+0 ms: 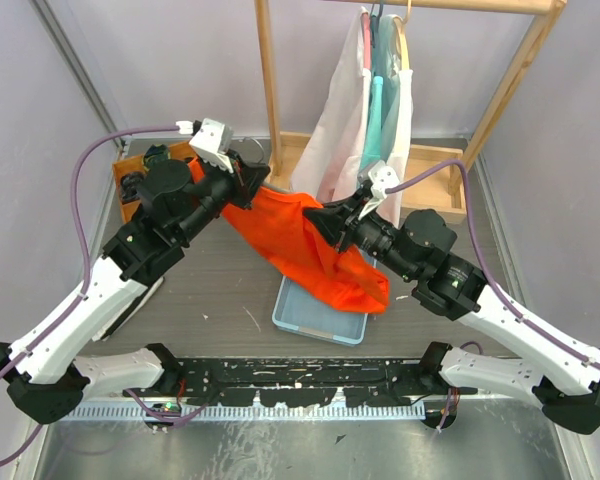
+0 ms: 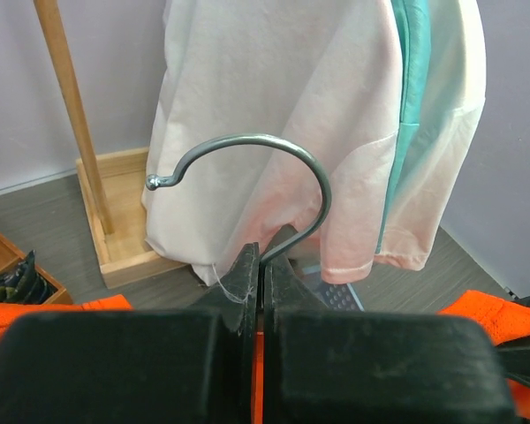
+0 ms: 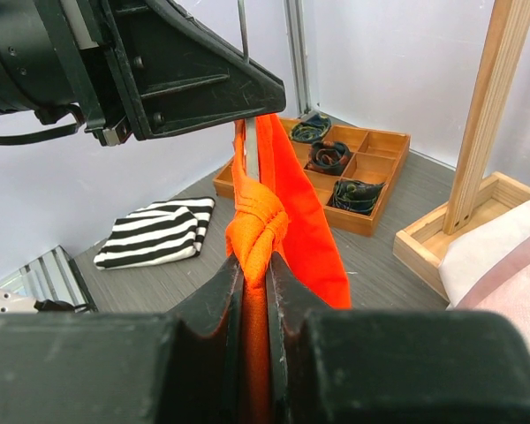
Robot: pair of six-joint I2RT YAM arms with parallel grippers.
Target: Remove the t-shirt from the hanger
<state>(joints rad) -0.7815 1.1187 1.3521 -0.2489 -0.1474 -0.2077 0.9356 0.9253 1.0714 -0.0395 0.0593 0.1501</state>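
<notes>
A: Left tool is clamped tight on the hook, and right tool pinches a bunch of orange shirt.
B: The shirt's strung mid-desk, from 10 o'clock down to 4, over the tray.
A: Best play: hold the hook steady and draw the cloth off towards 4 o'clock, slowly.
B: Yes, a snagged collar could yank the hook loose.

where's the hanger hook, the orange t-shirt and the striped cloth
hanger hook [image 2: 247, 138]: left wrist view, top of its curve
orange t-shirt [image 1: 283, 237]: top external view, mid fabric
striped cloth [image 3: 155, 234]: right wrist view, folded top face
</notes>
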